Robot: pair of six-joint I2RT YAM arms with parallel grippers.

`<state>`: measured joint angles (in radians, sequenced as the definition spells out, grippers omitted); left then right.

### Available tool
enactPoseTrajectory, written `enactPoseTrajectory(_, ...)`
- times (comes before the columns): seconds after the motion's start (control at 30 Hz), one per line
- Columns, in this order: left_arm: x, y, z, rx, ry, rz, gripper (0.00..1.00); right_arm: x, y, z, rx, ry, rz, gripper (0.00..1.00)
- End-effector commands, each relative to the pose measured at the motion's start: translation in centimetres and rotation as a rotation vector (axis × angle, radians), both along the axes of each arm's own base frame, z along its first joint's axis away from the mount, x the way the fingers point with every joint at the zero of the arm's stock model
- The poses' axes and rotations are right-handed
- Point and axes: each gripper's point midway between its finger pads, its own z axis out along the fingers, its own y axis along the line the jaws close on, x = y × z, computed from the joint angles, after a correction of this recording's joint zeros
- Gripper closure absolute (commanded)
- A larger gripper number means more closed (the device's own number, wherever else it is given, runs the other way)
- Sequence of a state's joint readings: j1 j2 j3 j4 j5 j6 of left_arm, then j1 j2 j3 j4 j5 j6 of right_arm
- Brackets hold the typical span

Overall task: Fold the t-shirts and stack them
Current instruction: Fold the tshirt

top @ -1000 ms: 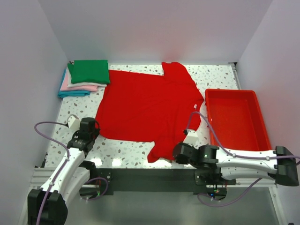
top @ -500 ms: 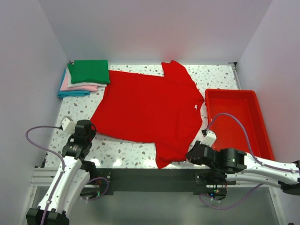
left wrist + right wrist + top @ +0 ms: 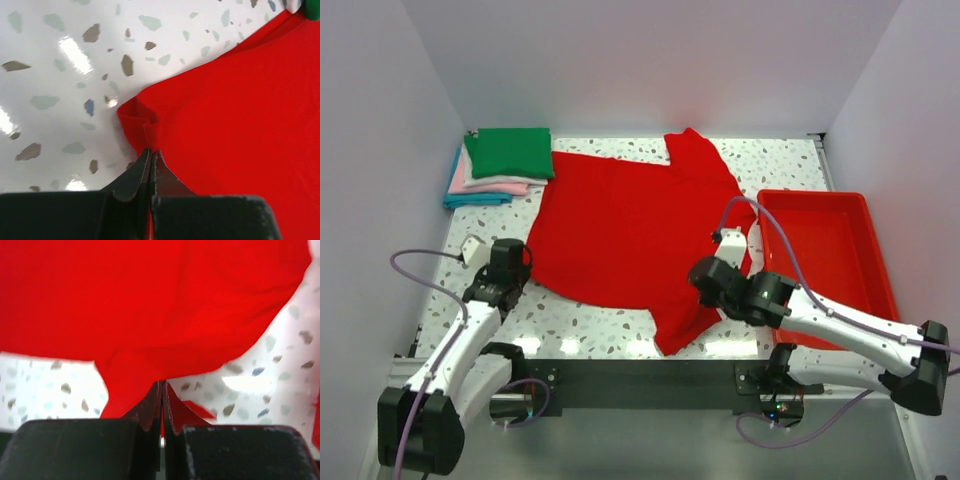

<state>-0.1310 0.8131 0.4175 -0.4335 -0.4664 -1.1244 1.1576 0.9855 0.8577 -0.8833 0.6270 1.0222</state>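
The bright red cloth t-shirt, pinched by left claw and right claw, was apparently being flattened; folding was needed next.

On the table, the spread t-shirt lies centre, the folded stack far-left, the tray right.

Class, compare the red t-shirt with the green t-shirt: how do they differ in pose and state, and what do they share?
The red t-shirt lies spread open on the table; the green t-shirt is folded into a small rectangle. The red one is pinched by the left gripper and right gripper; the green one is untouched, topping a stack. Both are plain cloth.
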Motion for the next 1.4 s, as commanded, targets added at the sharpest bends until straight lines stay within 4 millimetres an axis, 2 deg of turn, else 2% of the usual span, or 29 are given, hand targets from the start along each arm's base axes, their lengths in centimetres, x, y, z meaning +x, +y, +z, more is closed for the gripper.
enactPoseTrajectory(0.0,5.4,-0.8,4.4,-0.003,-0.167,-0.036,1.0,5.2,0.0,1.7,0.021,-0.056,0.012,1.0)
enactPoseTrajectory(0.03,6.5,-0.9,5.3,-0.008,-0.192,-0.034,1.0,6.2,-0.5,1.6,0.003,-0.054,0.013,1.0)
enactPoseTrajectory(0.07,7.1,-1.0,5.2,-0.008,-0.189,-0.032,1.0,8.0,-1.2,1.6,-0.002,-0.048,-0.035,1.0)
enactPoseTrajectory(0.1,7.7,-1.0,4.2,0.002,-0.15,-0.031,1.0,8.6,-1.3,1.6,-0.004,-0.037,-0.038,1.0)
enactPoseTrajectory(0.17,9.2,-1.0,4.8,0.007,-0.155,-0.02,1.0,10.7,-1.5,2.3,0.002,-0.052,-0.06,1.0)
enactPoseTrajectory(0.23,10.7,-0.9,4.4,0.018,-0.129,-0.014,1.0,12.0,-1.2,2.3,0.013,-0.038,-0.054,1.0)
enactPoseTrajectory(0.3,11.5,-0.6,3.8,0.03,-0.104,-0.005,1.0,13.5,-1.9,2.1,0.022,-0.032,-0.088,1.0)
enactPoseTrajectory(0.37,12.7,-0.4,4.5,0.031,-0.125,-0.002,1.0,14.7,-2.4,2.7,0.046,-0.037,-0.107,1.0)
enactPoseTrajectory(0.4,13.1,-0.3,3.9,0.03,-0.111,0.002,1.0,15.0,-2.6,2.7,0.048,-0.036,-0.114,1.0)
enactPoseTrajectory(0.43,13.8,-0.3,4.4,0.028,-0.123,0.003,1.0,15.4,-2.7,2.8,0.056,-0.033,-0.115,1.0)
enactPoseTrajectory(0.5,14.4,0.0,3.9,0.032,-0.106,0.007,1.0,16.1,-3.3,2.8,0.059,-0.031,-0.136,1.0)
enactPoseTrajectory(0.57,15.4,0.1,4.2,0.032,-0.117,0.003,1.0,16.8,-3.9,2.6,0.062,-0.023,-0.155,1.0)
enactPoseTrajectory(1.03,20.8,-0.4,3.2,0.025,-0.096,-0.038,1.0,19.7,-7.7,0.7,0.097,0.031,-0.269,1.0)
enactPoseTrajectory(1.17,22.4,-1.0,2.8,0.037,-0.092,-0.123,1.0,20.6,-8.4,-0.2,0.094,0.053,-0.29,1.0)
enactPoseTrajectory(1.2,23.6,-1.2,3.2,0.036,-0.12,-0.142,0.93,20.7,-8.4,-0.8,0.093,0.067,-0.294,1.0)
enactPoseTrajectory(1.27,23.8,-1.4,3.0,0.028,-0.108,-0.157,0.78,21.2,-8.3,-1.2,0.098,0.075,-0.291,1.0)
enactPoseTrajectory(1.3,23.9,-1.2,3.4,0.026,-0.115,-0.146,0.54,21.4,-8.4,-1.4,0.094,0.081,-0.294,0.91)
enactPoseTrajectory(1.33,23.8,-1.1,3.5,0.026,-0.119,-0.143,0.45,21.9,-8.3,-1.7,0.085,0.092,-0.29,0.83)
enactPoseTrajectory(1.37,23.6,-0.8,4.6,0.03,-0.143,-0.129,0.38,21.9,-8.5,-1.8,0.068,0.104,-0.295,0.74)
